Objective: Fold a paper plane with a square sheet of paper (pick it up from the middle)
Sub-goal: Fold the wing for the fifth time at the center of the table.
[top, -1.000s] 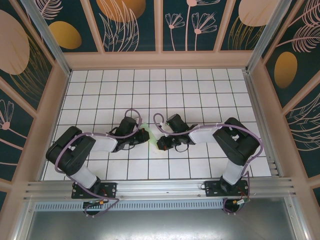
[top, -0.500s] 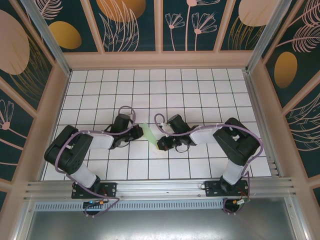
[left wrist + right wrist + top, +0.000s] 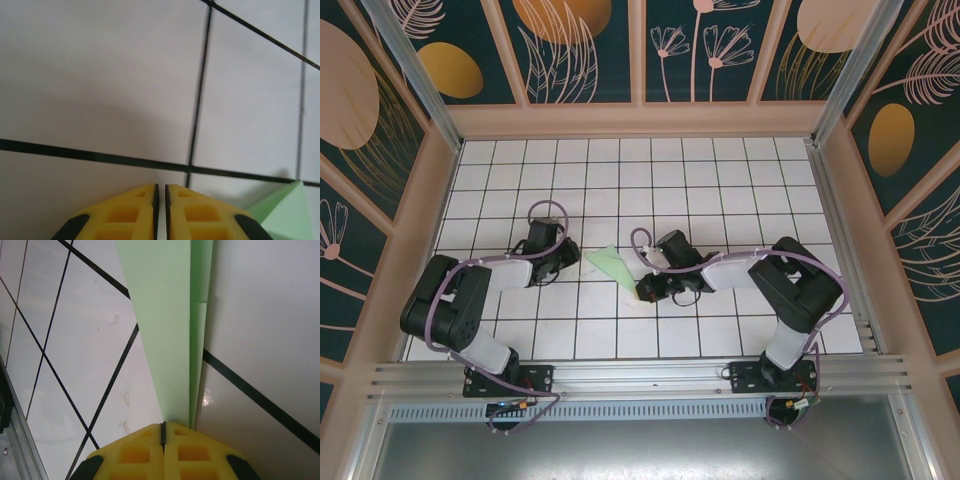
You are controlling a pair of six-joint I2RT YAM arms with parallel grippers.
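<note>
Top external view: the white grid table [image 3: 700, 180] has both arms reaching low toward its middle. Between them is the paper plane [image 3: 610, 264], a folded pale green wedge low over the tiles. The right gripper [image 3: 163, 426] is clamped on its near end, and the paper runs out from between the closed fingers. The left gripper [image 3: 160, 192] sits just beside the paper's corner, its fingers a sliver apart and holding nothing.

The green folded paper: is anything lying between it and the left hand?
Nothing visible does. Bare white tiles separate the left hand from the folded paper, whose other end is pinched in the right hand.
</note>
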